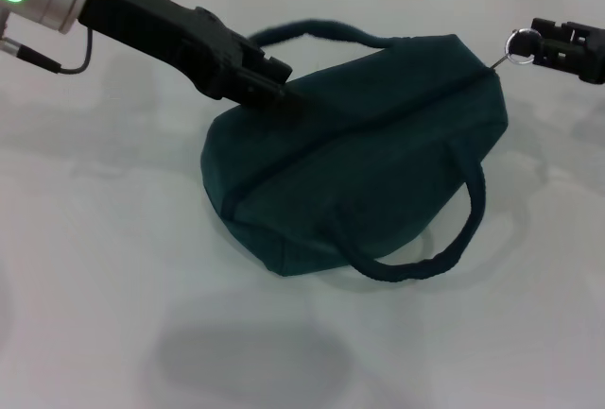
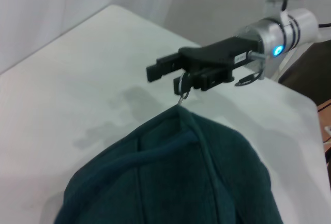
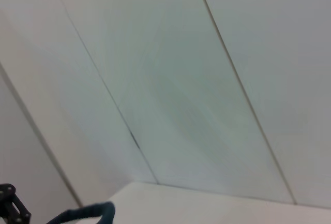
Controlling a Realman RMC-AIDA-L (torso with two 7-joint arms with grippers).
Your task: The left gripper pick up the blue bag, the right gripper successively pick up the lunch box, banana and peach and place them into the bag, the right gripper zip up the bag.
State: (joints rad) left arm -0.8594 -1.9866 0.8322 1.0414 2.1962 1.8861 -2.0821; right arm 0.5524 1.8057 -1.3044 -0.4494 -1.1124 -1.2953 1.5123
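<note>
On the left, the left gripper (image 1: 269, 88) reaches down to the near-left top edge of the blue bag (image 1: 359, 173). Its fingers are partly open there, not pinching the bag.

The blue bag lies in the middle of the white bench (image 1: 95, 267). It looks zipped shut and puffed up, with one loop handle (image 1: 416, 258) hanging down the front and the other handle (image 1: 312, 29) lying behind it. No lunch box, banana or peach can be seen, so my guess is they are inside.

The bag is soft cloth. It will sag and fold when pulled, so one end needs holding while the other end is tugged. It is not slippery and will not break. The best spots to grab are the handles, the top edge, or the small metal ring (image 1: 522, 42) on the zip.

On the right, the right gripper (image 1: 539, 45) has its fingers partly open, with that ring hanging on them at the far right end of the bag. The zip looks pulled all the way along.
</note>
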